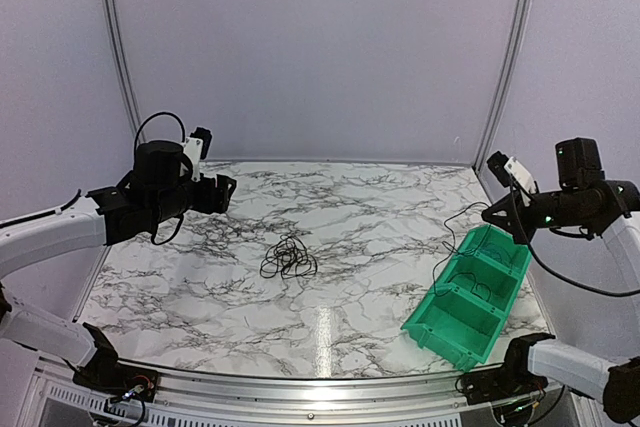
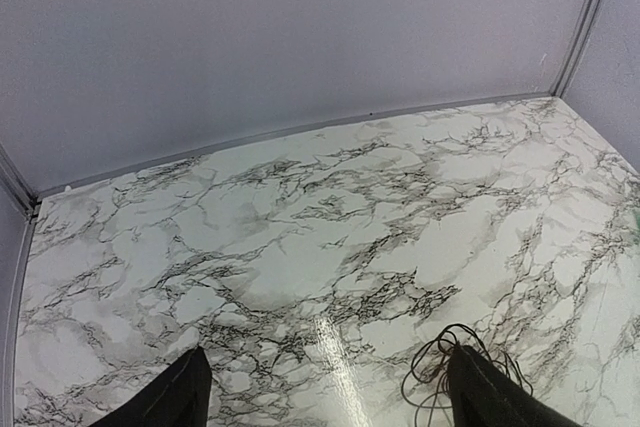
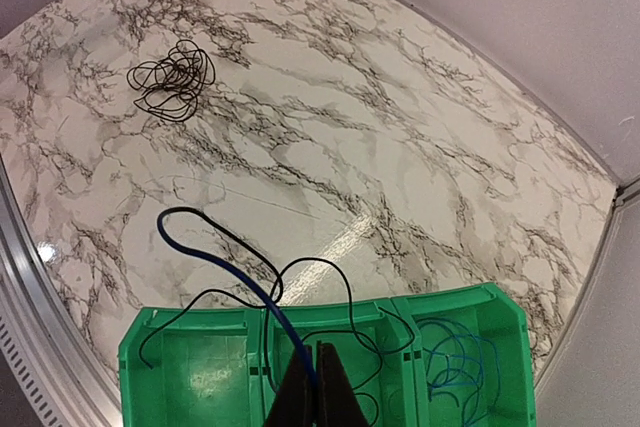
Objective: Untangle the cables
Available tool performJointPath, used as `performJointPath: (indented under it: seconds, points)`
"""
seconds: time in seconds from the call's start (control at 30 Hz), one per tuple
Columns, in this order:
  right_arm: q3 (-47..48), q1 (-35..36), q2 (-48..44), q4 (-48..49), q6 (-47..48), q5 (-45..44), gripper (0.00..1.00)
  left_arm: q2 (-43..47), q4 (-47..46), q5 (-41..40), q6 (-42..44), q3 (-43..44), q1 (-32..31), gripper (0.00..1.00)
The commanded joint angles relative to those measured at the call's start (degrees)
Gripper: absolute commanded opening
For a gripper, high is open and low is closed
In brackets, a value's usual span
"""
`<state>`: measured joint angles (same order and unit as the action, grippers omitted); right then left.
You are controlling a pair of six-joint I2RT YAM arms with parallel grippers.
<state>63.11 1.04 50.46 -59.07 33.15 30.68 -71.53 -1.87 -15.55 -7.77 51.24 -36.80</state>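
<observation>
A small loopy tangle of thin black cables (image 1: 288, 259) lies on the marble table near its middle. It also shows in the right wrist view (image 3: 172, 77) and, partly behind a finger, in the left wrist view (image 2: 437, 367). My left gripper (image 1: 224, 190) hangs open and empty above the table, up and left of the tangle (image 2: 328, 352). My right gripper (image 1: 488, 213) is shut (image 3: 318, 349) on a blue cable (image 3: 205, 252) above the green bin. A thin black cable (image 3: 345, 292) loops with it and droops into the bin.
The green three-compartment bin (image 1: 470, 297) sits at the table's right front; its middle compartment (image 3: 385, 312) lies under the right gripper. One end compartment holds several thin blue wires (image 3: 455, 362). Grey walls enclose the table on three sides.
</observation>
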Motion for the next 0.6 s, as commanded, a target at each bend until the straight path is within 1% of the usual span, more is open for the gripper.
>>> performJointPath:
  seconds: [0.0,0.17,0.3,0.4,0.57]
  points:
    - [1.00,-0.37,-1.52,-4.66,3.17,3.37,0.00,0.18,-1.37,0.74,-0.20,-0.09,-0.03,0.85]
    - [4.15,-0.42,-1.73,-6.93,4.59,7.51,0.00,0.16,-1.36,0.75,-0.16,-0.09,-0.03,0.85]
    - [4.95,-0.39,-0.12,-8.84,5.21,8.09,0.00,0.28,-1.28,0.85,-0.23,-0.09,-0.03,0.85]
    - [4.29,-0.40,-0.33,-9.79,5.82,6.85,0.00,0.46,-1.29,0.83,-0.09,-0.07,-0.03,0.85]
    - [3.00,-0.42,-0.18,-9.40,5.30,1.59,0.00,0.46,-1.29,1.40,-0.14,-0.09,-0.03,0.85]
